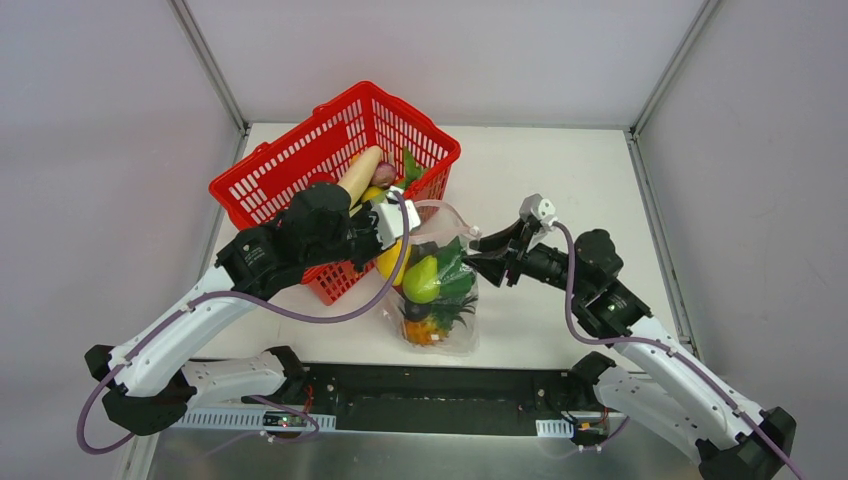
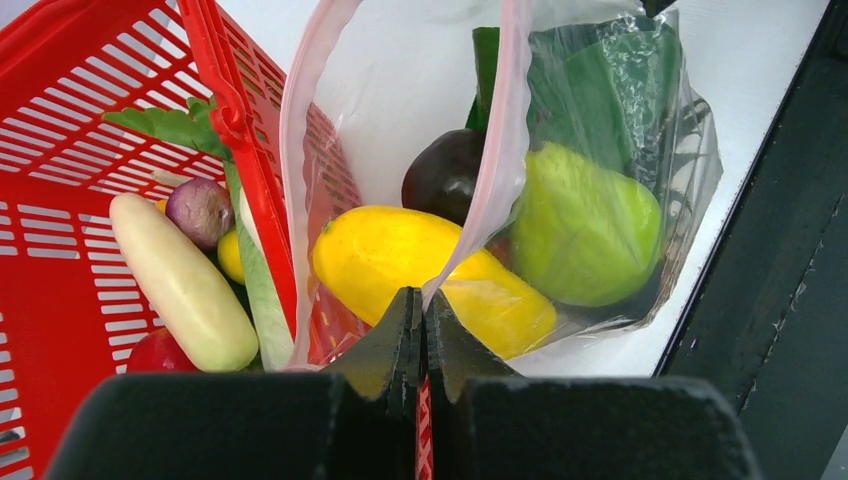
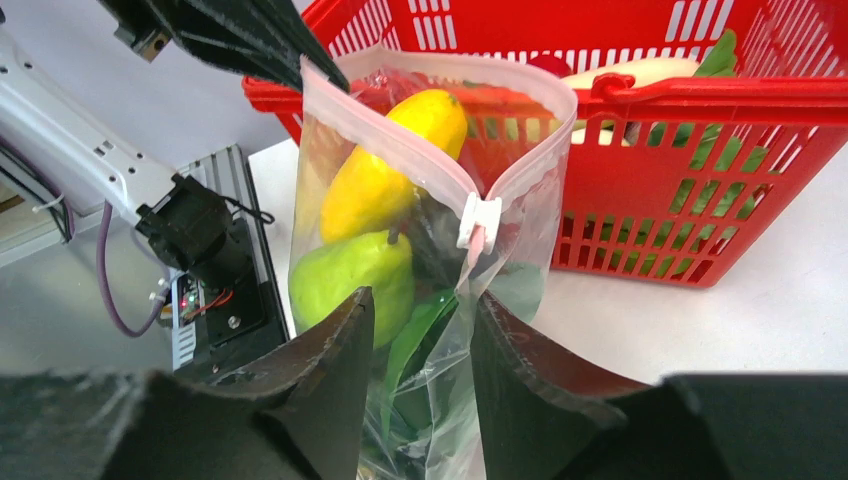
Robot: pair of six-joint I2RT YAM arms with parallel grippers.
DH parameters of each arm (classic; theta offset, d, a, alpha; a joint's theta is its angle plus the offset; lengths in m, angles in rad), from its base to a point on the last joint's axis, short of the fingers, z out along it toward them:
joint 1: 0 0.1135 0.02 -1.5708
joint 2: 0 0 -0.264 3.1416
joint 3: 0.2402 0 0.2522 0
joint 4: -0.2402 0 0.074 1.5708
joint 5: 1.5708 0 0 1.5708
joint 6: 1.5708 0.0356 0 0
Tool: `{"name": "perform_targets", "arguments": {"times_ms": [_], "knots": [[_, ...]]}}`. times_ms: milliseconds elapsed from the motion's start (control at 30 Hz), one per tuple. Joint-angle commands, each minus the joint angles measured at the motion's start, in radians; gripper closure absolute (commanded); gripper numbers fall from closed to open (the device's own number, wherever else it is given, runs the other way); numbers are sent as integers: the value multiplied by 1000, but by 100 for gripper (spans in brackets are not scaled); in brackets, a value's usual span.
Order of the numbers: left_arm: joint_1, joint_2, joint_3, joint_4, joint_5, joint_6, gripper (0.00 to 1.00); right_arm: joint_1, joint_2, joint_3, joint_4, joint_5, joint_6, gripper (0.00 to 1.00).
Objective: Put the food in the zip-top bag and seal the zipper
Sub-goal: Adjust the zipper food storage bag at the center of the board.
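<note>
**Bag:** the zip-top bag (image 3: 520, 240) stands on the table at centre, just beside the red basket (image 1: 290, 170), which sits at its 11 o'clock in the top view. The mouth gapes wide and the pink zipper (image 3: 395, 135) is unsealed along its whole length. A white slider tab (image 3: 480, 218) sits at the end of the strip nearest the right arm.

**Inside the bag:** yellow piece (image 2: 390, 255), green fruit (image 2: 585, 225), dark eggplant (image 2: 445, 175) and a leafy vegetable (image 2: 600, 90).

**In the basket:** white radish (image 2: 180, 280), a small purple piece (image 2: 200, 210) and a red fruit (image 2: 160, 350).

**Left gripper** (image 2: 421, 300): clenched on the pink strip at the 11 o'clock end of the mouth, holding that end up.

**Right gripper** (image 3: 422, 295): at 2 o'clock of the bag in the top view. The jaws stand apart with the bag wall between them, just below the slider tab, and they grasp nothing.

**Step (judged):** loading is partly done and sealing has not begun.

**Next move (judged):**
- The right arm should back off the bag wall without dragging it.
- It should then cross to the basket at 10 o'clock and take the radish across its narrow width.
- The left grip has to hold so the mouth stays open.
- If sealing comes first instead, the right jaws must rise to the slider tab, pinch it and run it along the strip toward the left grip.
</note>
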Motion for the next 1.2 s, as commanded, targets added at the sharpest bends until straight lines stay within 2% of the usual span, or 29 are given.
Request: {"name": "perform_targets", "arguments": {"times_ms": [0, 533, 800, 933, 1167], "knots": [[5, -24, -2, 38, 23, -14, 100, 0, 13, 27, 102, 37, 42, 57], [4, -26, 1, 44, 36, -1, 100, -2, 96, 64, 207, 81, 69, 51], [4, -26, -1, 45, 61, 4, 100, -25, 153, 67, 248, 82, 71, 53], [4, -31, 0, 40, 67, 9, 100, -72, 179, 79, 254, 38, 71, 54], [4, -34, 0, 37, 48, 20, 100, -200, 267, 91, 351, -177, 154, 53]]}}
